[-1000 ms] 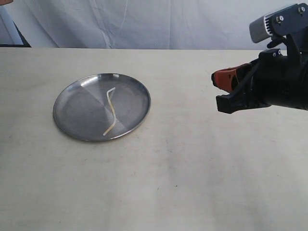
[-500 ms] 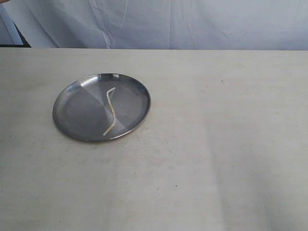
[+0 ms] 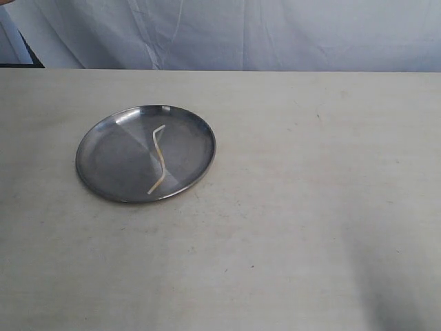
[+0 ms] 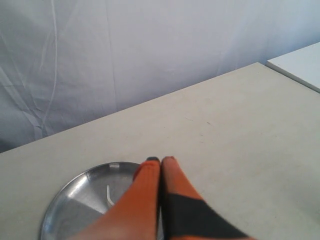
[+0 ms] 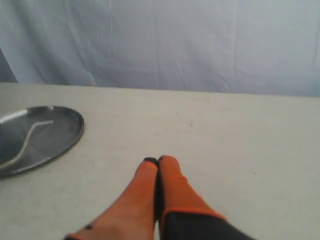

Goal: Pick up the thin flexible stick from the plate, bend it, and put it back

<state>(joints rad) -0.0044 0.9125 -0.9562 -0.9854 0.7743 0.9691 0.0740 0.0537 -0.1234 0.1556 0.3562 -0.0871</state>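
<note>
The round silver plate (image 3: 103, 155) lies on the left part of the table. On it rests the thin pale stick (image 3: 159, 160), kinked into a shallow S. Neither arm shows in the exterior view. In the left wrist view my left gripper (image 4: 160, 160) is shut with nothing between its orange fingers, raised over the plate (image 4: 80, 202), and one end of the stick (image 4: 108, 194) shows beside the fingers. My right gripper (image 5: 157, 160) is shut and empty too, over bare table well apart from the plate (image 5: 65, 135) and the stick (image 5: 27, 140).
A pale cloth backdrop (image 3: 275, 34) hangs behind the table's far edge. A white surface (image 4: 300, 67) adjoins the table in the left wrist view. A dark object (image 3: 27, 55) sits at the far left edge.
The right arm, seen a second ago at the right of the exterior view, has drawn out of that view. Plate and stick have not moved.
</note>
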